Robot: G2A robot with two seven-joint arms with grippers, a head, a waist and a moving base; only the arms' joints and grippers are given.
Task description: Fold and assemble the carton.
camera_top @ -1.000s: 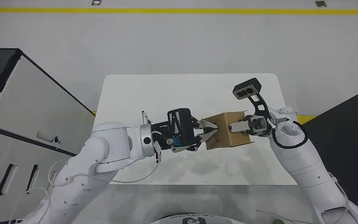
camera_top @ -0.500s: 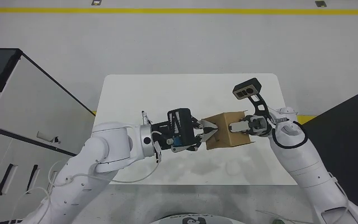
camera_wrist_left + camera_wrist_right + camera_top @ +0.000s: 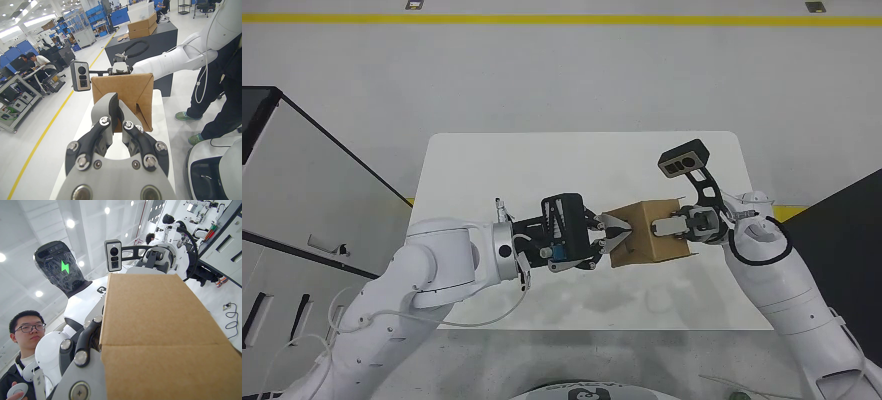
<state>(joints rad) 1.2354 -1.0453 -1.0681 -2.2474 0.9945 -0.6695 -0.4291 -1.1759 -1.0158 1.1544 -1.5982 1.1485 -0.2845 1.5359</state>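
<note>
A robotics lab in a factory-like hall is being shown: the pale floor (image 3: 562, 80) is being crossed by a yellow line (image 3: 562, 19). Blue storage bins (image 3: 94, 13) are being kept on racks beside an aluminium-frame bench (image 3: 17, 94), and everything is being lit by round ceiling lights (image 3: 70, 223).

The left arm (image 3: 432, 265) and right arm (image 3: 787, 290) are glossy white shells. A thin white cable (image 3: 207, 37) runs along the right arm. The left gripper (image 3: 118, 103) is grey metal with black linkage bars, round silver screws and black finger pads (image 3: 114, 106). The head (image 3: 58, 266), in the upper left of the right wrist view, is glossy black with a green lightning bolt.
</note>
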